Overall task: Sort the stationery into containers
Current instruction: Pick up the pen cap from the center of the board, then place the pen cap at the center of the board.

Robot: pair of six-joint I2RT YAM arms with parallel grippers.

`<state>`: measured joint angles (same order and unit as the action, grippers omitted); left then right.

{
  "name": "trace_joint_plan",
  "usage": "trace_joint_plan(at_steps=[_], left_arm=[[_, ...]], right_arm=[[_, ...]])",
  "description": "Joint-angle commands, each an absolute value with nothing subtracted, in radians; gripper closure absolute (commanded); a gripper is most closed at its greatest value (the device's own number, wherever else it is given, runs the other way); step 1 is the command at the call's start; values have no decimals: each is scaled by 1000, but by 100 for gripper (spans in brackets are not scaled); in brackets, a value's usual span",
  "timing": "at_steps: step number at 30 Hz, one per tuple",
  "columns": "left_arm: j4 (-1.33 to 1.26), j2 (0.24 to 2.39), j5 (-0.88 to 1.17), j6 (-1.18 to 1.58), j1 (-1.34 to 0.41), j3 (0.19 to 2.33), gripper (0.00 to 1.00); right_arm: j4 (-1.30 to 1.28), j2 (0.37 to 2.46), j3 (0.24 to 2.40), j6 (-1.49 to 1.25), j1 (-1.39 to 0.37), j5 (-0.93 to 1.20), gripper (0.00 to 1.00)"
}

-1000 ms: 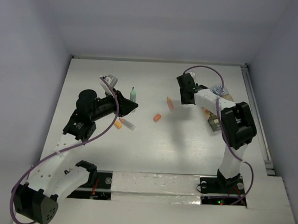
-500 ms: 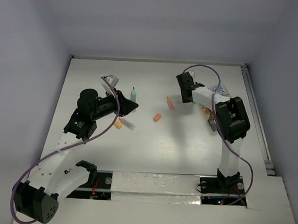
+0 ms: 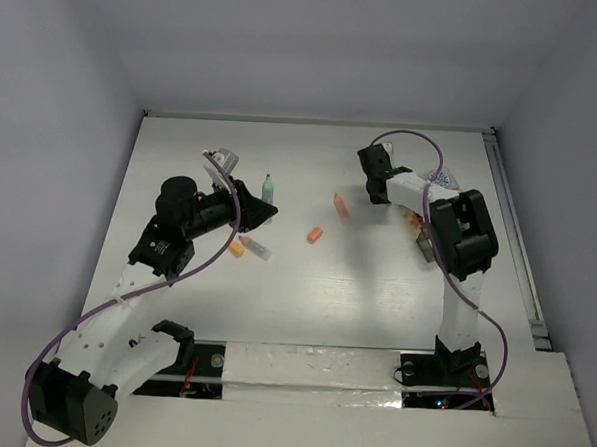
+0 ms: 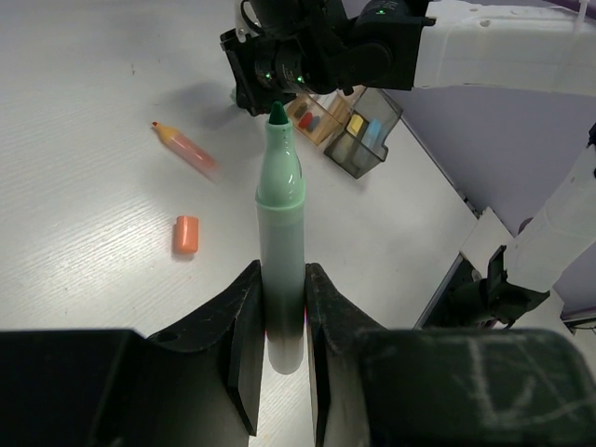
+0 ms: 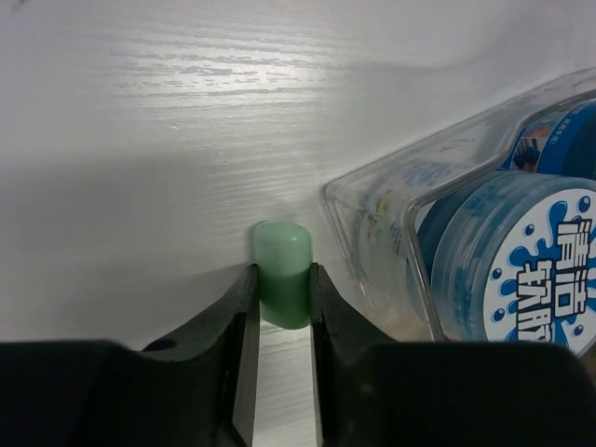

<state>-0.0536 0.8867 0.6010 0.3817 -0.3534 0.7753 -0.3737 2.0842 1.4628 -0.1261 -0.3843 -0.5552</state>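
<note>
My left gripper [image 4: 282, 298] is shut on a green marker [image 4: 280, 233], uncapped, its dark tip pointing away; from above the green marker [image 3: 267, 189] sticks out past the left gripper [image 3: 258, 209]. My right gripper [image 5: 283, 307] is shut on a short green cap [image 5: 283, 270] resting on the table; in the top view the right gripper [image 3: 379, 196] is at the back right. Right beside it lies a clear pack of blue-and-white rolls [image 5: 503, 251]. The clear divided container [image 4: 358, 126] holds coloured sticks; from above the container [image 3: 425, 237] sits under the right arm.
An orange marker [image 3: 340, 207] and an orange cap [image 3: 315, 234] lie mid-table. Another clear-grey marker with an orange tip [image 3: 249, 246] lies by the left arm. A small white item [image 3: 223, 160] sits on the left arm. A rail [image 3: 513, 235] runs along the table's right edge.
The right gripper's jaws have closed onto the green cap, after the arm shifted slightly toward the back. The left arm with its green marker has stayed still.
</note>
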Motion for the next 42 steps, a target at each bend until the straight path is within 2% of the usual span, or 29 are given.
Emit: trace_joint_plan(at_steps=[1,2,4,15,20,23,31,34,38,42], left_arm=[[-87,881,609,368,-359,827,100],[-87,881,611,368,-359,827,100],[-89,881,612,368,-359,827,100],[-97,867,621,376,-359,822,100],[-98,862,621,376,-359,822,100],[-98,859,617,376,-359,821,100],[-98,848,611,374,-359,818,100],[-98,847,612,374,-359,816,100],[-100,847,614,376,-359,816,100],[-103,850,617,377,-359,816,100]], right_arm=[[-328,2072,1477,-150,-382,-509,80],[-324,2060,1470,-169,-382,-488,84],[-308,2008,1421,-190,-382,-447,85],[-206,1537,990,-442,-469,-83,86],[-62,1454,813,-572,-573,168,84],[53,1469,773,-650,-643,233,83],[124,1540,721,-684,-698,172,80],[89,1562,724,-670,-710,134,75],[-15,1583,741,-652,-730,37,61],[-116,1591,762,-631,-739,-55,56]])
